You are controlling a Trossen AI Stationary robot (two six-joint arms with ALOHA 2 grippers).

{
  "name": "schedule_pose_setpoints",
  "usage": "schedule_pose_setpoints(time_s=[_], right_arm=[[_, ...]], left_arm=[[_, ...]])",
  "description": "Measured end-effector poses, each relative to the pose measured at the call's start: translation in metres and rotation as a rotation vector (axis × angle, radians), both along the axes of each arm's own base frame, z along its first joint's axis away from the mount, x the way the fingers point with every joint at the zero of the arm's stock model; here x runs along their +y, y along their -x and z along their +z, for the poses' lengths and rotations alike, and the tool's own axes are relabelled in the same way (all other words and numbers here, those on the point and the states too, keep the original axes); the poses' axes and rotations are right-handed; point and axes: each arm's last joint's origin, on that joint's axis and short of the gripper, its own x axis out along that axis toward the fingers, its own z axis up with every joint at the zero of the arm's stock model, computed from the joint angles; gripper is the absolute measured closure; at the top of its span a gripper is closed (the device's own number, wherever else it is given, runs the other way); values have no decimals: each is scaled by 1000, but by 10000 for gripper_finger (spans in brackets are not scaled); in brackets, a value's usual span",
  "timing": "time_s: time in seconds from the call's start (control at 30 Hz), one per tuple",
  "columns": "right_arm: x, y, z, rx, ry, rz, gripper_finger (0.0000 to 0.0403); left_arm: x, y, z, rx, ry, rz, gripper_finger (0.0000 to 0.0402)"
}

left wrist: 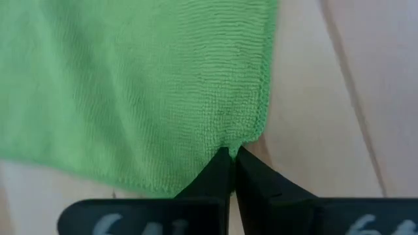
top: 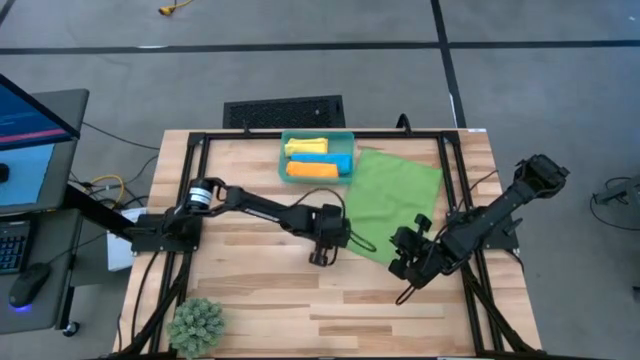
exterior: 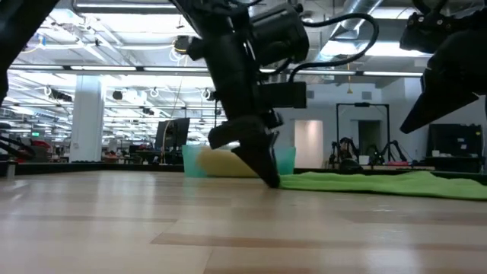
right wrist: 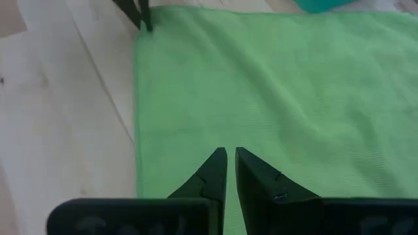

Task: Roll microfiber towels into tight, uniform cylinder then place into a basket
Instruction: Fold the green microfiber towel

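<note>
The green towel (top: 398, 200) lies spread flat on the wooden table, right of centre. My left gripper (left wrist: 232, 155) is shut at the towel's near-left corner, its tips down at the tabletop (exterior: 271, 180). My right gripper (right wrist: 228, 154) hovers over the towel's near edge with a narrow gap between its fingers and nothing in them. The teal basket (top: 345, 140) stands at the far edge beside the green towel. It holds the rolled yellow (top: 306, 147), blue (top: 340, 160) and orange (top: 311, 170) towels. My left gripper pinches the green towel's near-left corner (left wrist: 251, 138) between its two fingertips. The fingers slant down from the table's left side. How many layers they hold is hidden by the tips. The corner stays low at the tabletop, and the cloth beyond it lies flat and slack.
A black grated rectangle (top: 283, 111) lies on the floor past the far edge. A small green plant (top: 196, 324) stands at the near-left corner. Black frame rails (top: 190, 180) run along the table's sides. Bare wood (top: 300, 300) stretches along the near side.
</note>
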Motion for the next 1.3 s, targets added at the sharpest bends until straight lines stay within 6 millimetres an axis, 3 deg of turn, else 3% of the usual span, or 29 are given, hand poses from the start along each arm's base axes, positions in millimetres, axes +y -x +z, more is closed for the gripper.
schedule_pose_setpoints(time_s=[0.33, 0.73, 0.93, 1.13, 1.3], right_arm=[[10, 4, 0, -12, -35, 45, 349], [58, 21, 5, -41, -319, 291, 349], [81, 36, 9, -106, -460, 317, 349], [98, 52, 15, -181, -541, 324, 349], [107, 49, 32, -229, -485, 421, 349]], left_arm=[[-39, 14, 1, 52, -10, 148, 401], [-97, 34, 1, 70, 46, 241, 401], [-121, 45, 1, 76, 81, 327, 401], [-145, 56, 1, 75, 105, 362, 401], [-164, 56, 9, 66, 180, 363, 401]])
